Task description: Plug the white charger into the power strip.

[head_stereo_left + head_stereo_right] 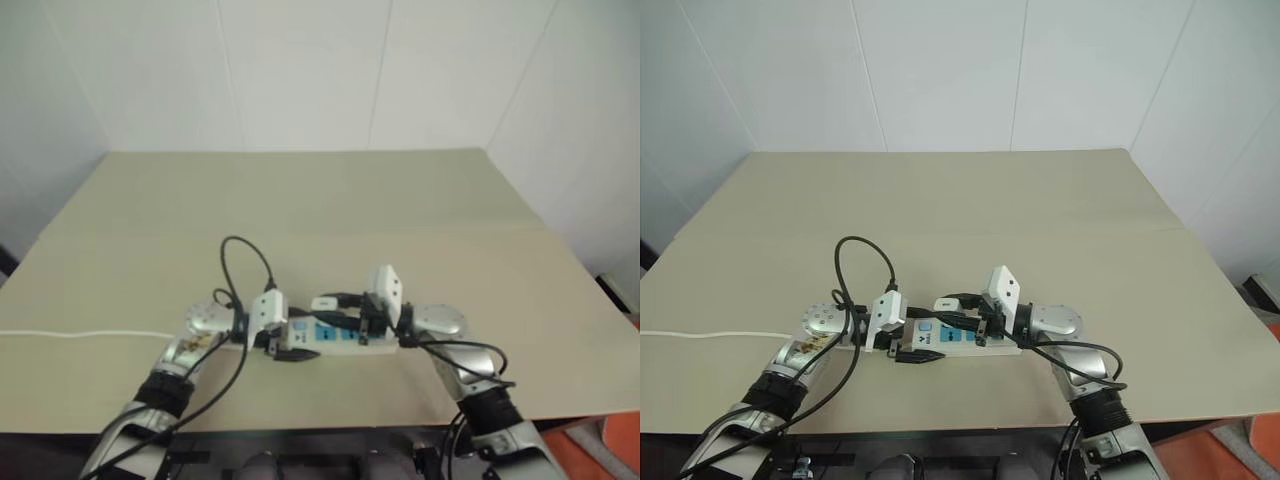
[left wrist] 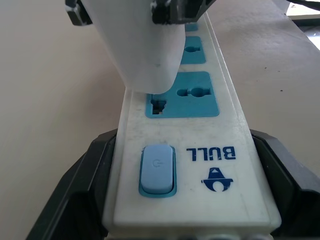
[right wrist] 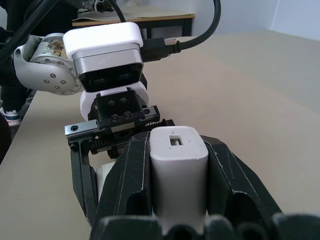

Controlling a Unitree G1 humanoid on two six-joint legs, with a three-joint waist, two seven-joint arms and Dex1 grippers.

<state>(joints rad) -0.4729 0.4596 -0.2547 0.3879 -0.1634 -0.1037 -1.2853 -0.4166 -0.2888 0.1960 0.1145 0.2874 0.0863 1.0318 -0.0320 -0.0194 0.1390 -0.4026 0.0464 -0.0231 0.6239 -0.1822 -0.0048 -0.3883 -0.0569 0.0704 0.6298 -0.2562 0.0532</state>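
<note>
From the left eye view I see the power strip (image 1: pixel 330 337) lying flat on the beige table (image 1: pixel 400 210), close to the front edge. My left gripper (image 1: pixel 278 345) is at the switch end of the strip, and my right gripper (image 1: pixel 340 300) comes from the other side, above the sockets. A thin white cord (image 1: pixel 85 334) runs over the table toward the left edge.

In the right eye view I see the same arrangement: the two grippers face each other over the strip, very near to one another.

In the left wrist view my left gripper's black fingers (image 2: pixel 75 200) are pressed on both long sides of the strip, beside the blue power switch (image 2: pixel 157 169), so the strip is clamped. The white charger (image 2: pixel 142 47) stands over the first blue socket (image 2: pixel 182 95), its lower edge at the socket face; I cannot tell if the prongs are inside.

In the right wrist view my right gripper's fingers (image 3: pixel 130 185) are closed tightly on the charger, one finger on each side.
</note>
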